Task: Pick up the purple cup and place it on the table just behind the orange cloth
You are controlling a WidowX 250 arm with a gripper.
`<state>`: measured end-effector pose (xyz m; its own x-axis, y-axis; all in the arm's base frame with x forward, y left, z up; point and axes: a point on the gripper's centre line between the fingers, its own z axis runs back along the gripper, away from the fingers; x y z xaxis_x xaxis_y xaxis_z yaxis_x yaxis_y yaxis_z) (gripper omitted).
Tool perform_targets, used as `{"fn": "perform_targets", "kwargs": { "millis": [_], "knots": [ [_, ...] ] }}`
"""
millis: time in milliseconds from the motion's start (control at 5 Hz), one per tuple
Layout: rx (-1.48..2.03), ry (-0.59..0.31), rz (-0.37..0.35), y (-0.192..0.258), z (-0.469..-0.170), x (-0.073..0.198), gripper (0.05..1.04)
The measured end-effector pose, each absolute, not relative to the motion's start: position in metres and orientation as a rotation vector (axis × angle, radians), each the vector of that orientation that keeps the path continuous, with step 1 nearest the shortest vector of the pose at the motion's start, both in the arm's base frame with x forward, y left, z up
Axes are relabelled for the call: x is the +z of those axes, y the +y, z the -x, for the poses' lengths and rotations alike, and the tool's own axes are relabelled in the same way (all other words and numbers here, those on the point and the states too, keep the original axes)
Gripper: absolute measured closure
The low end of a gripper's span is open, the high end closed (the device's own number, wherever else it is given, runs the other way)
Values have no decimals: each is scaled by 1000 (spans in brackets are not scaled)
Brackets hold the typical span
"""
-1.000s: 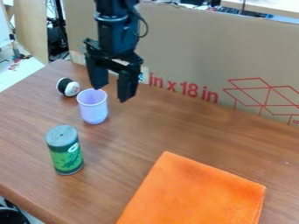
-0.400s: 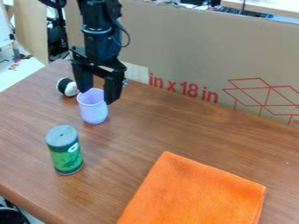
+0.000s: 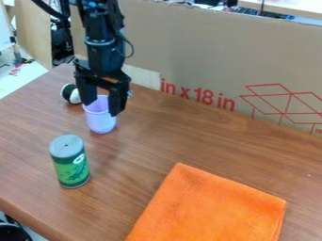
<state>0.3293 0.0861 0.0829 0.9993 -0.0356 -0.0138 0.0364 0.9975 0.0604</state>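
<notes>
Gripper (image 3: 102, 108): spread wide, holding nothing, hanging at rim of lilac cup (image 3: 101, 123); cannot tell if touching. Standing upright on wooden table (image 3: 28, 136), behind green canister (image 3: 71, 170), near black-and-white roll (image 3: 74, 95). Probably light, thin-walled plastic, a bit flexible, smooth enough to slip. Best held gently by opposite walls, just below rim.

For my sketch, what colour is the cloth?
The cloth is orange, seen best in the camera view.
</notes>
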Motion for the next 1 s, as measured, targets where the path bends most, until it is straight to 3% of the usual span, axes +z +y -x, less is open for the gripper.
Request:
{"fn": "perform_targets", "kwargs": {
  "millis": [600,800,1000],
  "knots": [
    [-64,45,-1,87,-347,53,95],
    [-38,102,11,87,-345,43,178],
    [-38,176,17,89,-341,35,468]
  ]
}}
